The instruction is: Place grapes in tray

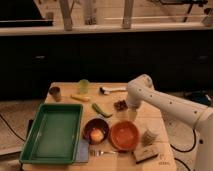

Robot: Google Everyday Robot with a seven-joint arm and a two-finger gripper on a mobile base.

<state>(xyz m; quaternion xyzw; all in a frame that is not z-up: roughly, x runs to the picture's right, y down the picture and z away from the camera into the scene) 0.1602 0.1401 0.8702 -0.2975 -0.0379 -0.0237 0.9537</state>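
Observation:
The grapes [120,105] are a small dark cluster on the wooden table, right of centre. The green tray [35,150] lies at the front left of the table and holds nothing that I can see. My gripper [131,114] hangs down from the white arm [165,104], just to the right of the grapes and slightly nearer the front, low over the table. It holds nothing that I can see.
A green pepper [101,110], a yellow item [80,98] and a green cup lie between grapes and tray, and a brown cup stands behind the tray. A dark bowl with fruit [96,131], an orange bowl [124,135], a fork [102,151] and a brush [112,90] are nearby.

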